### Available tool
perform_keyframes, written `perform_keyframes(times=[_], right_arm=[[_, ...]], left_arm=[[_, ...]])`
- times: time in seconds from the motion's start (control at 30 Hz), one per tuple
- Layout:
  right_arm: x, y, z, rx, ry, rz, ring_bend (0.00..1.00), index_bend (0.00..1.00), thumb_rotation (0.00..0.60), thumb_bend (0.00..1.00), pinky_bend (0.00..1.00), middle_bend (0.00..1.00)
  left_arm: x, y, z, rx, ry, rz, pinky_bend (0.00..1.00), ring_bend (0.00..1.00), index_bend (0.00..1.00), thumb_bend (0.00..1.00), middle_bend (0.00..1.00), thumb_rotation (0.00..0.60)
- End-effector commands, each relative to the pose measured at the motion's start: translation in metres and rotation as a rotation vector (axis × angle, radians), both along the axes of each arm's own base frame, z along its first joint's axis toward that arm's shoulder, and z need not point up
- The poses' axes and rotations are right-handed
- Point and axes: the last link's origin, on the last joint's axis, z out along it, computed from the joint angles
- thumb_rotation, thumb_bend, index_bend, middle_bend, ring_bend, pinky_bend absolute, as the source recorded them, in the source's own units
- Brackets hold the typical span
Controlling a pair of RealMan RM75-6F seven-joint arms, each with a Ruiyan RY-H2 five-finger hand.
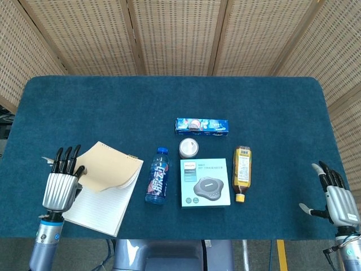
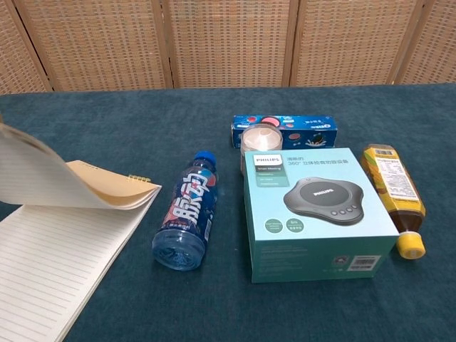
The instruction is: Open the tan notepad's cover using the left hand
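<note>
Left hand [image 1: 60, 182] gripping the lifted tan cover [image 1: 108, 171] of the notepad [image 1: 98, 204] by its edge, cover curled up just right of the fingers, lined page bared below, blue bottle [image 1: 157, 175] further right, right hand [image 1: 336, 199] holding nothing, fingers spread.

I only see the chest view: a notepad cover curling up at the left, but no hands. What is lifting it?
Observer: The left hand, seen from the head view, holds the cover at its left edge, fingers pointing up the table.
Operator: Is the other hand busy too?
Observer: No, the right hand sits at the table's far right edge, fingers spread, holding nothing.
Operator: Is the notepad fully open?
Observer: Not yet; the cover arches over the top half, with lined pages showing below.
</note>
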Motion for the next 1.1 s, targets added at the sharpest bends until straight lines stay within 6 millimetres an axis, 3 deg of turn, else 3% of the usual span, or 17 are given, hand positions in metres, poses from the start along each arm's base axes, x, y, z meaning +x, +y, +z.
perform_keyframes(times=[0.03, 0.6, 1.1], right_arm=[[0.000, 0.000, 0.000, 0.000, 0.001, 0.000, 0.00, 0.03, 0.600, 0.05, 0.00, 0.00], [0.000, -0.001, 0.000, 0.001, -0.002, -0.003, 0.00, 0.03, 0.600, 0.05, 0.00, 0.00], [0.000, -0.002, 0.000, 0.003, -0.007, -0.003, 0.00, 0.03, 0.600, 0.05, 0.00, 0.00]], left_arm=[[0.005, 0.022, 0.008, 0.014, 0.022, 0.004, 0.00, 0.00, 0.80, 0.72, 0.00, 0.600], [0.015, 0.083, -0.005, 0.005, 0.066, 0.036, 0.00, 0.00, 0.80, 0.72, 0.00, 0.600], [0.018, 0.118, -0.013, 0.011, 0.095, 0.070, 0.00, 0.00, 0.80, 0.72, 0.00, 0.600]])
